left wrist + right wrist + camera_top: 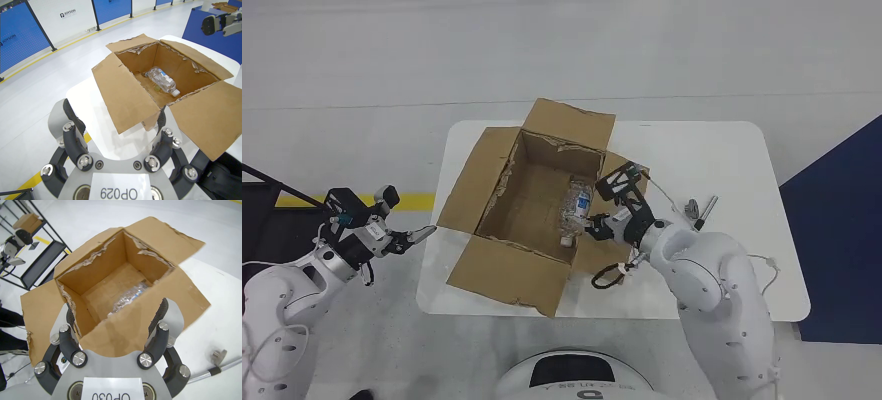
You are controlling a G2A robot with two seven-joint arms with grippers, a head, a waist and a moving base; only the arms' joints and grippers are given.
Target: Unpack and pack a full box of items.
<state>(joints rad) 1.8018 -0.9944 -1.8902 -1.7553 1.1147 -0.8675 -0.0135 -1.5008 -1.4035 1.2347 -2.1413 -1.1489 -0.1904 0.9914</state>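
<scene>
Lying in the box: a clear plastic bottle (162, 82) rests on its side on the cardboard floor. It is below and just ahead of the right gripper, close to the wall under that gripper.
Right gripper (115, 313): released, with its fingers spread wide and grasping nothing. It hovers over one wall and out-folded flap of the box, and that wall shows between its fingers in its own wrist view.
Left gripper (117, 117): released, fingers wide apart, nothing between them. It hangs off the table's edge with the box ahead of it and well apart.
Box (527, 200): brown cardboard with four flaps folded outward and ragged torn edges. It stands on the white table (722, 160).
Small piece (155, 88): yellowish, lying against the bottle's side; too small to identify.
Metal rod (217, 357): has a knobbed end and lies on the table beside the right gripper, outside the box.
</scene>
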